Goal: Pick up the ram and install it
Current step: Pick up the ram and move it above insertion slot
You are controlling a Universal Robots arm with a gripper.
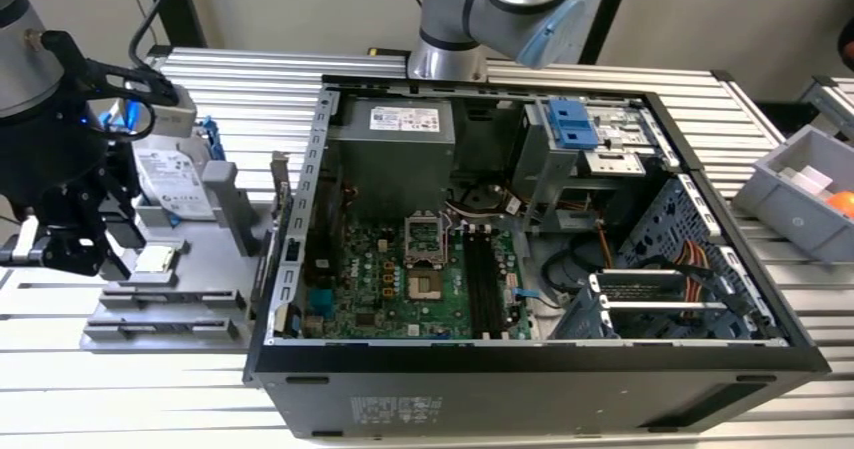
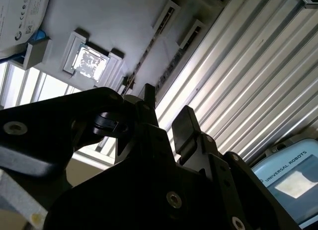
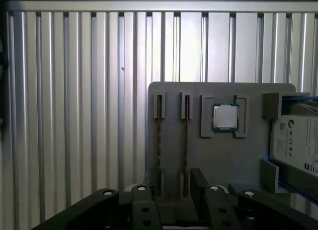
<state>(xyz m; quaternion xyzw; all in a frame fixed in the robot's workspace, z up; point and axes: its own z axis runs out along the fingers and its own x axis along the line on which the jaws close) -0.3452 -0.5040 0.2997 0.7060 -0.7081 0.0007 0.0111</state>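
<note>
1. We judge the pick-up step to be in hand. The claw (image 3: 175, 179) hangs over the grey holder (image 3: 223, 160) on the worktop (image 3: 74, 115), and nothing has been lifted yet.
2. Its fingers stand apart with nothing gripped between them. In the first wrist view they line up to either side of one slot of the holder.
3. The ram (image 3: 185, 140) stands on edge in that slot. A second stick (image 3: 159, 140) sits in the holder's neighbouring slot, just beside it.
4. The holder also carries a square chip (image 3: 225, 116) in its own recess and a hard drive (image 3: 298, 140) at the end far from the slots. Neither belongs to this job.
5. The open computer case (image 1: 534, 369) lies beside the holder. Its black slots (image 1: 483, 279) look unfilled, so we take the install as not begun.
6. In our judgement, the grasp calls for the fingers centred on the ram's thin edge and clear of the second stick. It then needs a straight pull out of the slot.
</note>
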